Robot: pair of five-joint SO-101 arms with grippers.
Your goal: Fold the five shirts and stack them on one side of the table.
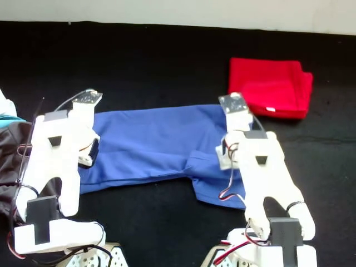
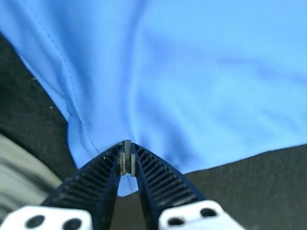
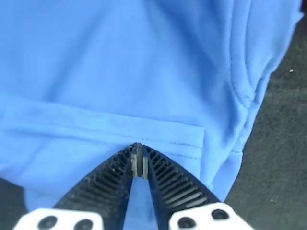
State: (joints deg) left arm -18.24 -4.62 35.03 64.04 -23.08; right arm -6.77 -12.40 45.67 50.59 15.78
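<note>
A blue shirt (image 1: 150,144) lies spread across the middle of the black table. My left gripper (image 2: 126,160) is shut, its tips pinching the blue shirt (image 2: 192,72) at a hemmed edge near the shirt's left end, under the left arm (image 1: 61,150). My right gripper (image 3: 139,163) is shut on the blue shirt (image 3: 120,57) just by a stitched fold, under the right arm (image 1: 256,161) at the shirt's right end. A red shirt (image 1: 271,86) lies folded at the back right.
A heap of dark and pale clothes (image 1: 10,139) sits at the table's left edge, beside the left arm. Bare black tabletop (image 1: 139,61) runs along the back and in front of the blue shirt between the two arm bases.
</note>
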